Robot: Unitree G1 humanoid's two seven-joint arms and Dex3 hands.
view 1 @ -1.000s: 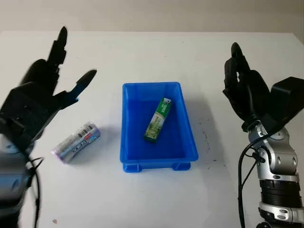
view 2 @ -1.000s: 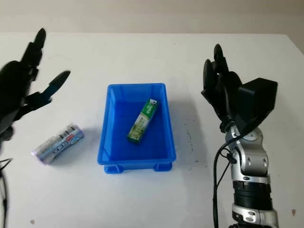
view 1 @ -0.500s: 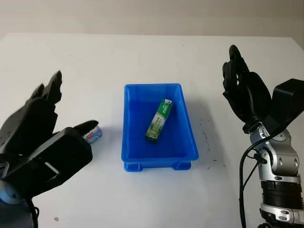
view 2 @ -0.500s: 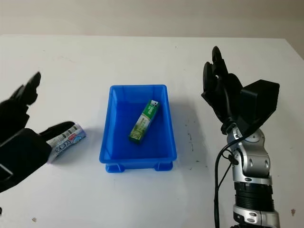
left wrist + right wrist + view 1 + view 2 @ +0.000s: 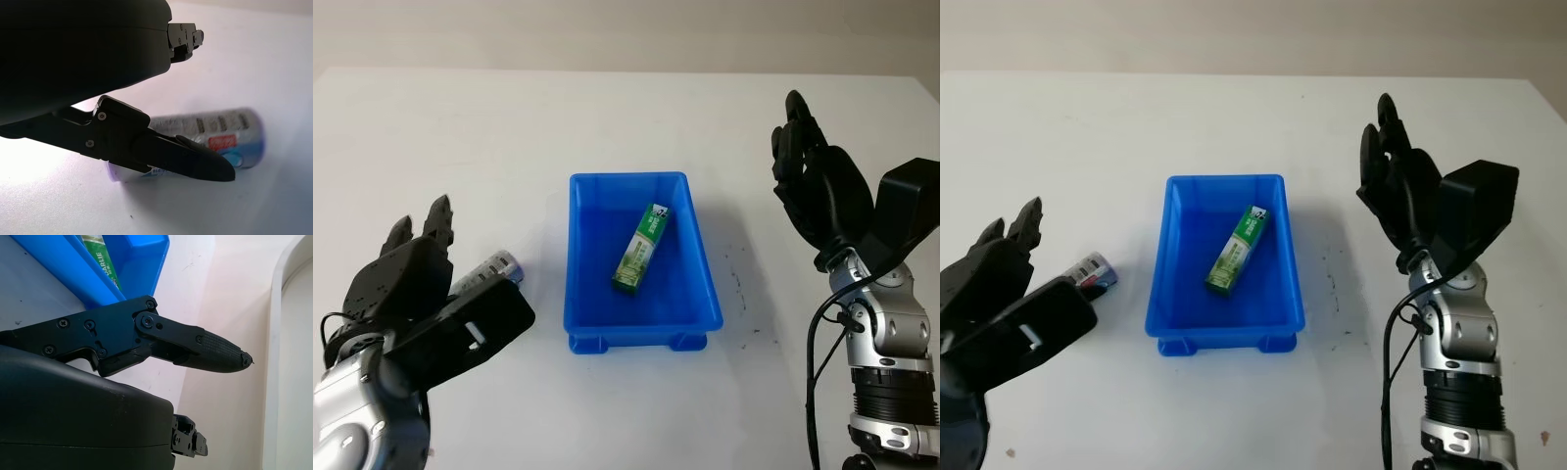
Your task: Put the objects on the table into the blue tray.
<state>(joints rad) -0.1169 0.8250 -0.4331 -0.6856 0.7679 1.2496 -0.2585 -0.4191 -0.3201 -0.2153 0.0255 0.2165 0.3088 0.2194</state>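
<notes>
We log one silver tube (image 5: 215, 132) on the table, directly beneath our nearer left robot hand (image 5: 431, 304), released, long axis slanting toward the blue tray (image 5: 582, 338).

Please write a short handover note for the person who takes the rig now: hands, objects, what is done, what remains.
Left hand: open, low over the silver tube on the table, left of the blue tray; no grasp yet.
Right hand: open, raised right of the tray, idle.
Done: the green box lies inside the tray.
Left: grasp the tube and put it into the tray.
</notes>
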